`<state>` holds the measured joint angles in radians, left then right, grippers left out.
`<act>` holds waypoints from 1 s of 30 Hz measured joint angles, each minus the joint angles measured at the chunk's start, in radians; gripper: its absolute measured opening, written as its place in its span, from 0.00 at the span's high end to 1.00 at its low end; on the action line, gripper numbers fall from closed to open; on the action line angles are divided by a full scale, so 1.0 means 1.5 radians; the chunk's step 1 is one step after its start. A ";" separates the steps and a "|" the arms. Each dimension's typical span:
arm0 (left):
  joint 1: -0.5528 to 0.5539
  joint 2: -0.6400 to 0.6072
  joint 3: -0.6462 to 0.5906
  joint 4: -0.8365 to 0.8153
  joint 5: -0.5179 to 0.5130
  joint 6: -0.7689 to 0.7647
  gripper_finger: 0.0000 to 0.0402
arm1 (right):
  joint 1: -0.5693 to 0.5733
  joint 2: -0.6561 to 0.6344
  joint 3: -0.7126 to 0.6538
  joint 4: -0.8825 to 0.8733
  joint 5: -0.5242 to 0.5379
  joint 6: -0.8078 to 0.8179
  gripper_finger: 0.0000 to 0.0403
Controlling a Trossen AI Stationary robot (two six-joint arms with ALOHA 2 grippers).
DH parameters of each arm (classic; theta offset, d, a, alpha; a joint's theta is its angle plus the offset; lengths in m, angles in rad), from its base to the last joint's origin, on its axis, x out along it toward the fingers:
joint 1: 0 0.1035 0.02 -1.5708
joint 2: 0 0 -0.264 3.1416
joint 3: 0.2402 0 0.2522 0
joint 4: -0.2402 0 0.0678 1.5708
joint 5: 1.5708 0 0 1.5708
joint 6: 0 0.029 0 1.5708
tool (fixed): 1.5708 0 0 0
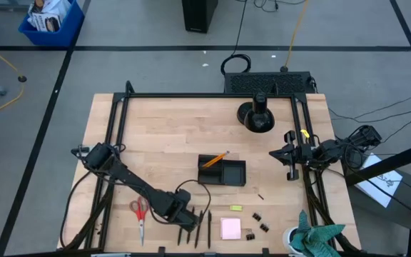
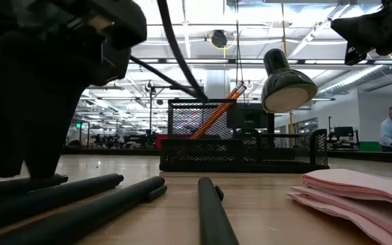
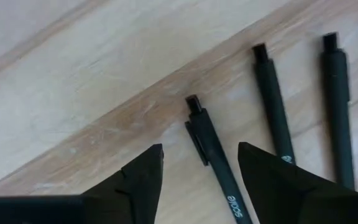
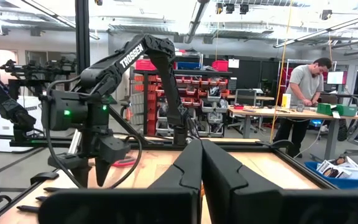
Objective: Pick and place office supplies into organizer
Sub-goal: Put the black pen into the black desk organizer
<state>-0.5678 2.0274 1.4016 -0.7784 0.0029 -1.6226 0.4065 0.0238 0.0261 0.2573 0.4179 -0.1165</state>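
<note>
I've got the left gripper point(image 3: 201, 180) hovering jaws-apart astride a thin black pen point(image 3: 215, 163) for pickup, right gripper point(image 4: 201, 163) parked, jaws closed.

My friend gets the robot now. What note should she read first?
Left gripper: open, low over the dark pens, fingers either side of one, holding nothing.
Right gripper: shut, empty, waiting at the table's right edge.
Done: orange pencils stand in the organizer.
Left on the table: the pens, scissors, pink sticky pad, eraser, binder clips.
Next, probably: close on that pen.
</note>
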 joint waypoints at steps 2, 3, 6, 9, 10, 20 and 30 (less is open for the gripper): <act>0.000 0.000 -0.012 0.029 0.000 0.001 0.50 | 0.000 0.000 0.000 0.000 0.000 -0.001 1.00; 0.000 0.000 -0.018 0.046 0.000 0.005 0.51 | 0.000 0.000 0.000 0.000 0.000 0.000 1.00; 0.000 0.005 -0.025 0.072 0.002 0.022 0.53 | 0.000 0.000 0.000 0.000 0.000 -0.001 1.00; 0.000 0.014 -0.024 0.070 0.012 0.042 0.55 | 0.000 0.000 0.000 0.000 0.000 -0.001 1.00; 0.002 0.017 -0.023 0.070 0.014 0.046 0.56 | 0.000 0.000 0.000 0.000 0.000 -0.001 1.00; -0.001 0.021 -0.024 0.031 -0.002 0.117 0.70 | 0.000 0.000 0.000 0.000 0.000 0.000 1.00; -0.011 0.022 -0.024 0.007 -0.016 0.162 0.89 | 0.000 0.000 0.000 0.000 0.000 0.000 1.00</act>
<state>-0.5842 2.0609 1.3658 -0.7685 -0.0210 -1.3799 0.4065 0.0235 0.0257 0.2573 0.4179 -0.1169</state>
